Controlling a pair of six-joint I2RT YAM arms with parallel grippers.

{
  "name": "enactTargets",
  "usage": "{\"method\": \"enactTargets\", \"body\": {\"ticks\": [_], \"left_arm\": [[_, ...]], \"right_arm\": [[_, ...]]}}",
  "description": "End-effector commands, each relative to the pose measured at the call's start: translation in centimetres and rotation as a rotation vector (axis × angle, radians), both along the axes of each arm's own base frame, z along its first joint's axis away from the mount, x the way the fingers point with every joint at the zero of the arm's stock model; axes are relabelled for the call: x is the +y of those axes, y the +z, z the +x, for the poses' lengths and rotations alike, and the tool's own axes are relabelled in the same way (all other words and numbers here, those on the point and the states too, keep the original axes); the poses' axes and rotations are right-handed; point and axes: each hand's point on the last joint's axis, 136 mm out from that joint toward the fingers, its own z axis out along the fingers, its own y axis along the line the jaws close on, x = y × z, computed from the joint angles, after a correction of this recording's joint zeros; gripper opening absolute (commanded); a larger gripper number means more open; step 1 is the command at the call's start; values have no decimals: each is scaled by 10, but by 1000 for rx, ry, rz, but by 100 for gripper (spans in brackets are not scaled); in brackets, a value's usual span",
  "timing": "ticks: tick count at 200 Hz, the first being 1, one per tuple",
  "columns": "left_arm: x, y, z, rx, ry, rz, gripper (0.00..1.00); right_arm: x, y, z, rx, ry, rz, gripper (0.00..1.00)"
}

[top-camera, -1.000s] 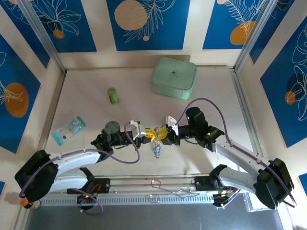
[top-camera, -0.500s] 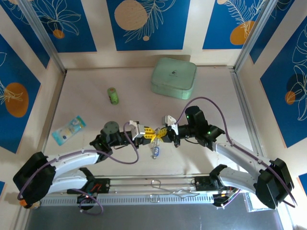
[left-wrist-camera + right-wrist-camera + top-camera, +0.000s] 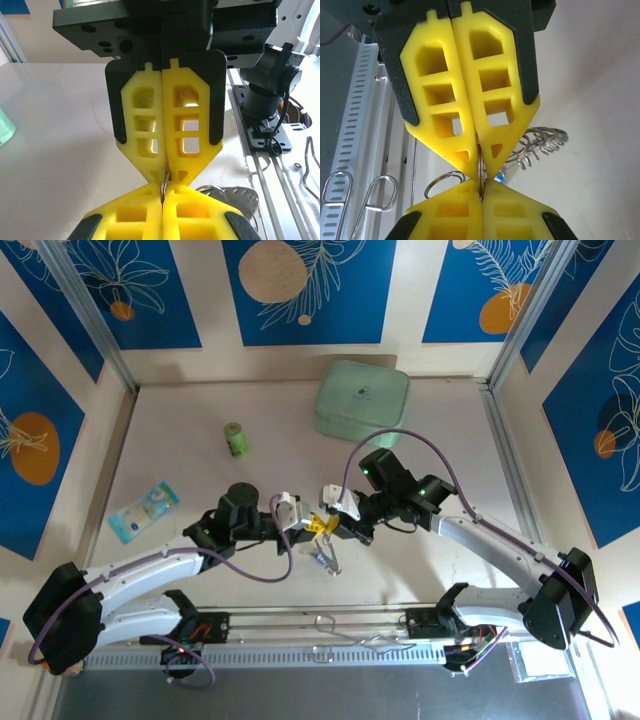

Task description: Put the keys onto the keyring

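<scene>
Blue leaf-patterned walls closed in a pale table (image 3: 180, 420), and the work sat just inside the middle of its near edge. The left gripper (image 3: 312, 524) and the right gripper (image 3: 330, 529) met there tip to tip. Each had its yellow fingers pressed together on the same thin metal loop (image 3: 480, 175), which stood edge-on in the seam between them.

The rest of the metal lay below that shared pinch, toward the near edge. A bumpy piece of metal showed just beside the fingertips. A small silvery cluster, which I took for the keys (image 3: 326, 560), was too small to sort one from another.

Neither arm was nearer, since both held the loop. Its plane ran along the line joining the two grippers. In my judgement, threading would need one gripper to let go and come at the keys from the near side.
</scene>
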Motion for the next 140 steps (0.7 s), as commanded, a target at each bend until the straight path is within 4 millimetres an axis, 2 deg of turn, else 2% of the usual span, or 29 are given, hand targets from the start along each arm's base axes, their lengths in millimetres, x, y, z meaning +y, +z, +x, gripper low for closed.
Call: {"method": "enactTargets", "body": {"ticks": [1,15,44,82,140], "left_arm": [[-3,18,-6,-41,-35,-51,0],[-3,24,-7,-48,-30,-93,0],[-3,32,-8,-46,-24,-186,0],[-3,34,-8,-43,-22,-206,0],[-2,34,-9,-44,-23,-207,0]], "right_arm": [[0,12,-2,14,-17,90,20],[1,19,-1,19,-32,199,33],[1,20,-3,-10,-24,349,36],[-2,11,2,-5,-51,332,28],[-10,15,6,-34,-69,298,13]]}}
